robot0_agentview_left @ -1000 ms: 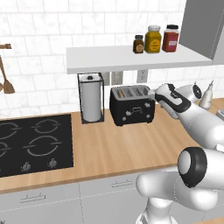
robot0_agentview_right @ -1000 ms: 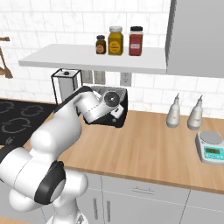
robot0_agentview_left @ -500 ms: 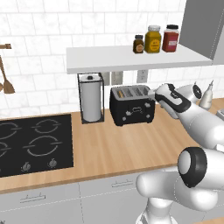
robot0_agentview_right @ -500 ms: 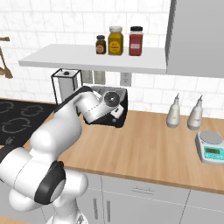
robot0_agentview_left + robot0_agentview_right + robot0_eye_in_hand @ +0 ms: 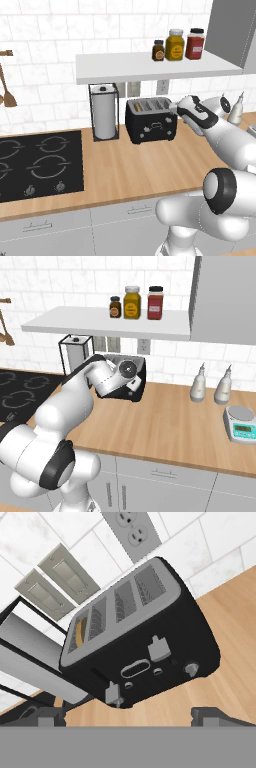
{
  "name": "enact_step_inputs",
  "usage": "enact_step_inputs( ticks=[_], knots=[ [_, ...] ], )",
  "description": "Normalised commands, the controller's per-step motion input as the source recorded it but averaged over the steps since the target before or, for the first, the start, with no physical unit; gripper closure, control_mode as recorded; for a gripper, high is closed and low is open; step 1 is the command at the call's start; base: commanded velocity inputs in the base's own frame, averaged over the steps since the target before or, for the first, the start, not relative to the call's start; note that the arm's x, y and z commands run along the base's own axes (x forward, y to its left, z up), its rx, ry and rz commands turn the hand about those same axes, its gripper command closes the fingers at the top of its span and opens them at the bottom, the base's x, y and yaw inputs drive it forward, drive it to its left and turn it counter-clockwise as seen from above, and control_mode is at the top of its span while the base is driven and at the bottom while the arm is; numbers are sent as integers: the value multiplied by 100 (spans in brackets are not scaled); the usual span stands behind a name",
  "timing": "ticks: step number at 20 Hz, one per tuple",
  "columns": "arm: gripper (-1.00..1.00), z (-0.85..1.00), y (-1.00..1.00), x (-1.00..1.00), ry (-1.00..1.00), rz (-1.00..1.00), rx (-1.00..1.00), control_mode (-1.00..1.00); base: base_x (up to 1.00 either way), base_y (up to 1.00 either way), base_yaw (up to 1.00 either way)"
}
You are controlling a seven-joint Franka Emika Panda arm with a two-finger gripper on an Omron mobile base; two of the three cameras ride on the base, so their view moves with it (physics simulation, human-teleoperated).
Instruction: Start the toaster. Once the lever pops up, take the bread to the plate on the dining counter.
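The jaws stand wide apart and hold nothing; in the hand view the two dark tips of the gripper (image 5: 129, 717) rise at either side of the bottom, with the toaster (image 5: 145, 642) framed in the gap between them but not touched. From the left base view the gripper (image 5: 179, 111) sits just beside the toaster's (image 5: 151, 121) right end, level with its top.

On the toaster's front, two pale levers (image 5: 159, 648) are visible, one higher than the other, along with small knobs. The bread (image 5: 80, 632) sits down in the slot nearest the paper towel holder (image 5: 104, 111), showing only as a tan edge inside the silver top.

As a judgement, the task is past its start: the hand is lined up with the toaster, and the lever on the bread's side is already down, so the toasting is probably going. Left to do: wait for the lever on the bread's side to pop, lift the slice out, then carry it to the plate on the dining counter.
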Motion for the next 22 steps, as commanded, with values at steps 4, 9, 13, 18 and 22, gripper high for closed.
enact_step_inputs(
  ticks=[4, 9, 13, 18, 22],
  knots=[
    [-100, 0, 0, 0, 0, 0, 0, -100, 0, 0, 0],
    [-100, 0, 0, 0, 0, 0, 0, -100, 0, 0, 0],
    [-100, 0, 0, 0, 0, 0, 0, -100, 0, 0, 0],
    [-100, 0, 0, 0, 0, 0, 0, -100, 0, 0, 0],
    [-100, 0, 0, 0, 0, 0, 0, -100, 0, 0, 0]
  ],
)
